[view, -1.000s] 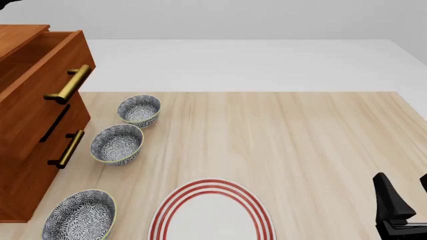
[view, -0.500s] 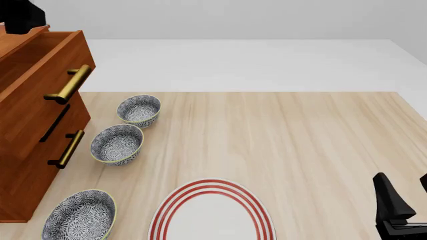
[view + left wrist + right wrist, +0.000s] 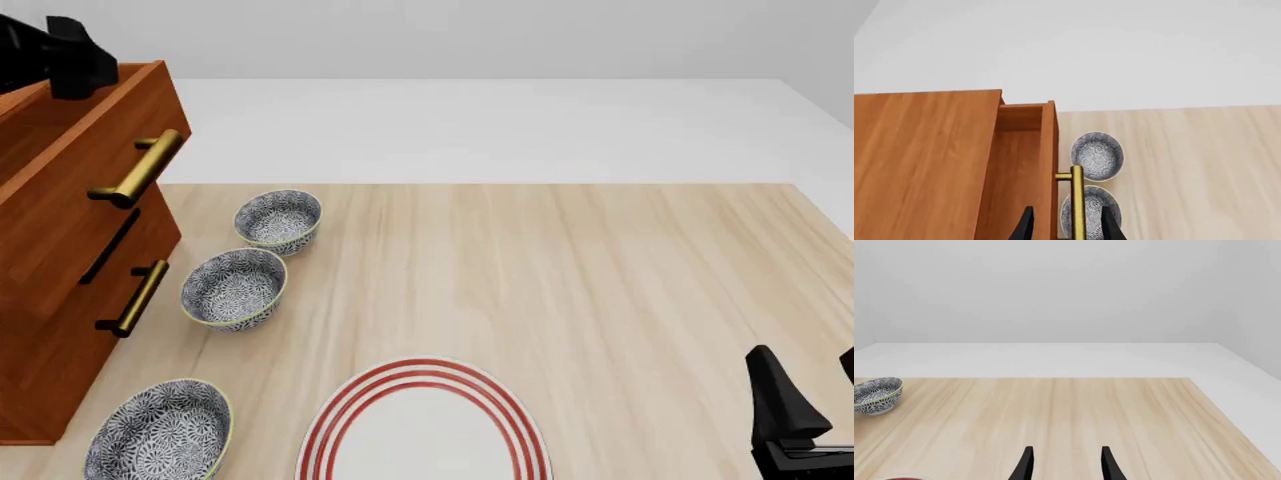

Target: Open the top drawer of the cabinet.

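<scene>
Reddish-brown cabinet (image 3: 60,300) stands at the table's (image 3: 601,290) left edge; its top drawer (image 3: 94,150) is pulled out. Left gripper (image 3: 1066,225) fingers are apart above its handle (image 3: 138,168). Right gripper (image 3: 1066,464) fingers are apart.

Reddish-brown cabinet (image 3: 54,330) at table's left; top drawer (image 3: 94,150) pulled out.

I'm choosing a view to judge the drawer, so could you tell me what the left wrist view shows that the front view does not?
Only the left wrist view shows the left gripper open, its fingers straddling the top drawer's handle from above. Only the front view shows the two lower drawers, a third bowl, the red-ringed plate and the right gripper. Both show the cabinet, the pulled-out top drawer and two patterned bowls.
</scene>
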